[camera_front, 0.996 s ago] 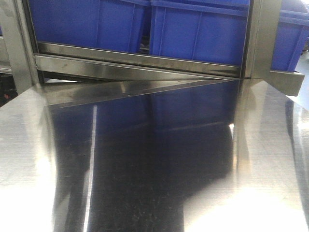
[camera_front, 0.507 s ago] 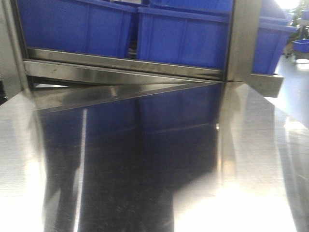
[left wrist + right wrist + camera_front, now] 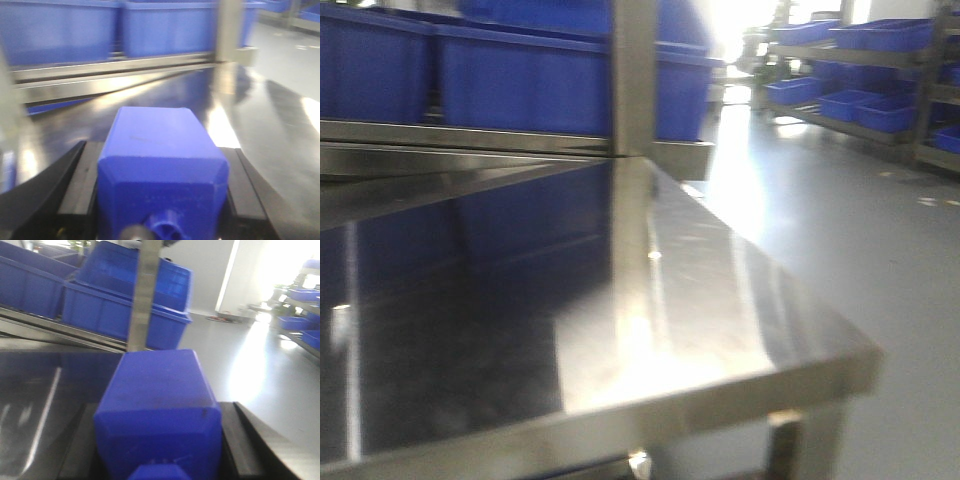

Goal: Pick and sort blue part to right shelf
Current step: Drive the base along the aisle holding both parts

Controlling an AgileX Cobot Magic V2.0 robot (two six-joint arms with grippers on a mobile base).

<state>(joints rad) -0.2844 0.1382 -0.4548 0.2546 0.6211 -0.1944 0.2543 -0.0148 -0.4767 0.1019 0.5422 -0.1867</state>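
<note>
In the left wrist view a blue part [image 3: 155,135], a boxy block, fills the space between the black fingers [image 3: 75,172]. My left gripper [image 3: 161,150] is shut on it above the steel table [image 3: 280,125]. The right wrist view shows a second blue part [image 3: 160,385] of the same shape. My right gripper [image 3: 161,407] is shut on that one, with its black fingers [image 3: 245,425] pressed to the block's sides. Neither gripper appears in the front view. Shelving with blue bins [image 3: 865,60] stands far right across the floor.
The shiny steel table [image 3: 720,300] ends at a right edge and front corner [image 3: 860,365]. Behind it a steel rack post [image 3: 632,80] rises among blue bins [image 3: 520,75]. Open grey floor [image 3: 860,220] lies to the right of the table.
The front view has swung to the right: the rack post and bins slid left, and the table's right edge, the floor and the far shelving have come into view.
</note>
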